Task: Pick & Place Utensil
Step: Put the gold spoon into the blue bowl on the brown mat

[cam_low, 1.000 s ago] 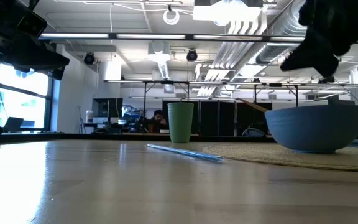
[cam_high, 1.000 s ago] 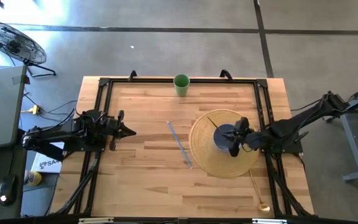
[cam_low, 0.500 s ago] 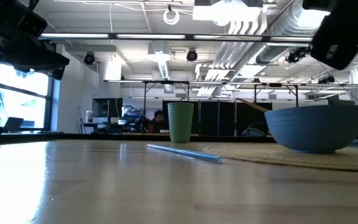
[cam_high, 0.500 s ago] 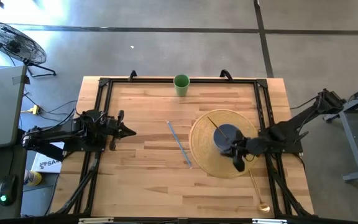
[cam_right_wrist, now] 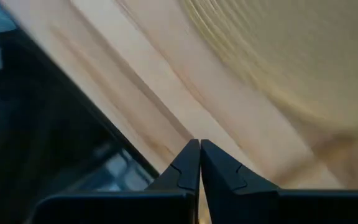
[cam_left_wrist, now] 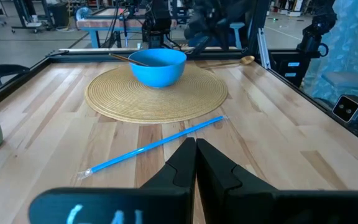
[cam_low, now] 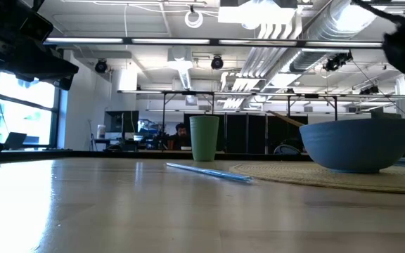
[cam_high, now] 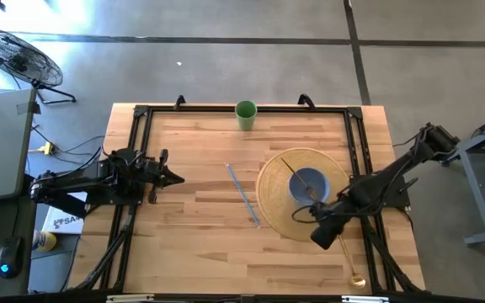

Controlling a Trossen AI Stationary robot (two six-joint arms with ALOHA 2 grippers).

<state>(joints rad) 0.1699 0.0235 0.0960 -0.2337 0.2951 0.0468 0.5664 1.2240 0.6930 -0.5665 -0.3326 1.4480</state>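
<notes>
The right gripper (cam_high: 320, 236) hovers with its fingers pressed together and empty, above the near edge of the round woven mat (cam_high: 278, 215). The gold spoon (cam_high: 349, 257) lies on the wooden table (cam_high: 192, 244) just beside and beyond it, its handle running from near the gripper toward the table's front right corner, where its bowl rests. This arm is judged far nearer to the spoon. The left gripper (cam_high: 168, 177), also closed, waits well apart across the table, pointing at the blue straw (cam_high: 243, 194). A blue bowl (cam_high: 310, 182) sits on the mat; a green cup (cam_high: 246, 114) stands at the far edge.
</notes>
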